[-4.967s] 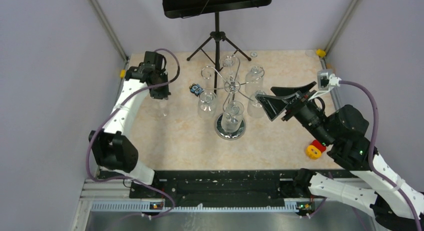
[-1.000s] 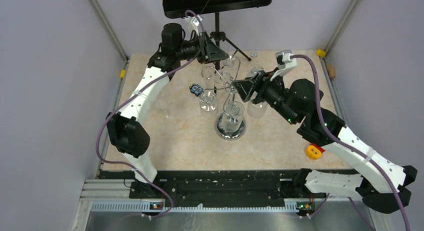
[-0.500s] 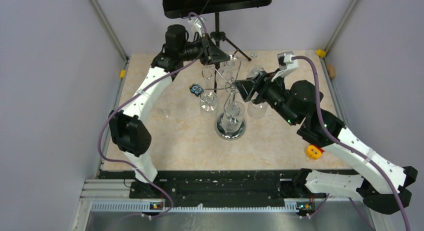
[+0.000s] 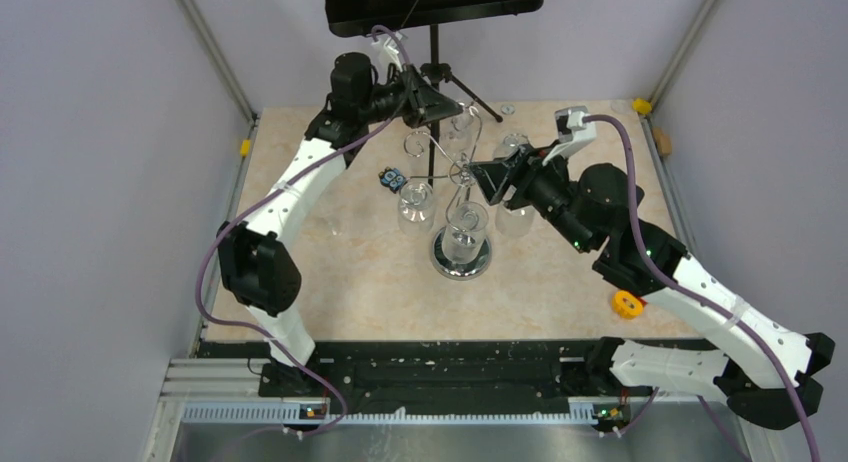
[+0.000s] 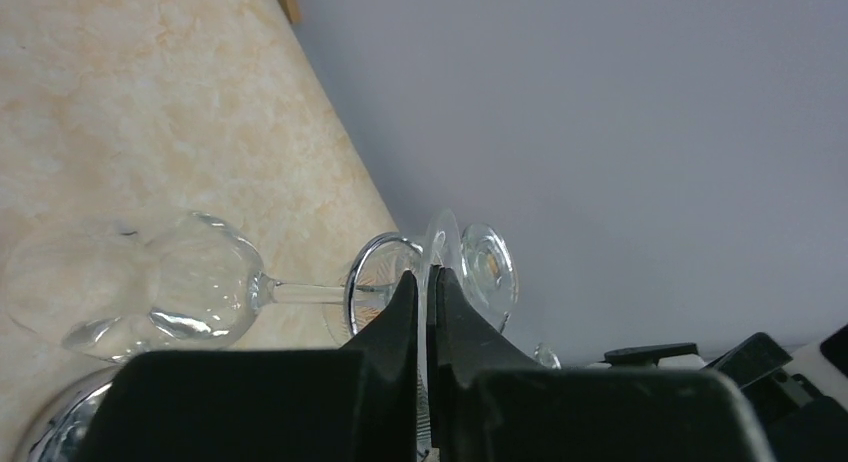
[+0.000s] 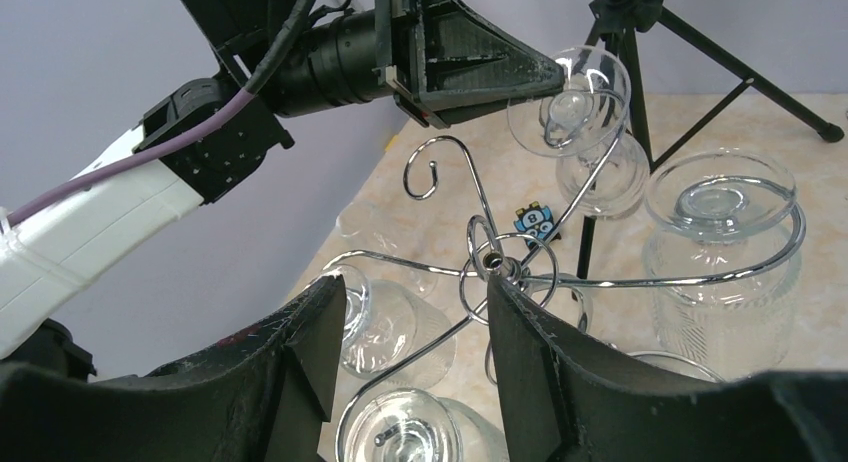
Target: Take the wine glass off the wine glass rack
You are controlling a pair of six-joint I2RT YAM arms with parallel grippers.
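The left claw [image 5: 424, 278] is shut tight on the thin round foot of the wine glass [image 5: 195, 294]. Its two black fingers [image 5: 398, 317] pinch the disc edge-on, and the stem runs away from them through a chrome loop of the rack [image 4: 441, 262] to the bowl. This glass hangs on the far side of the rack, close to the pole of the music stand [image 4: 432, 7]. Behind the claw the left wrist lies roughly level and points to the right. The white forearm stretches from it back over the left part of the desk [image 4: 335, 282] to a raised black elbow near the front edge. The right claw [image 6: 415, 292] is about half open, the top of the rack's central post just beyond the tip of one finger, and neither finger can be seen to touch it. The right arm rises from its base at the near right corner and reaches up and to the left, its wrist above the right side of the rack. Other glasses [image 4: 415, 204] hang bowl-down from the remaining loops above the round mirror base. A small blue and black thing [image 4: 392, 179] lies on the desk just left of the rack, and a yellow and red piece [image 4: 627, 302] lies near the right edge.
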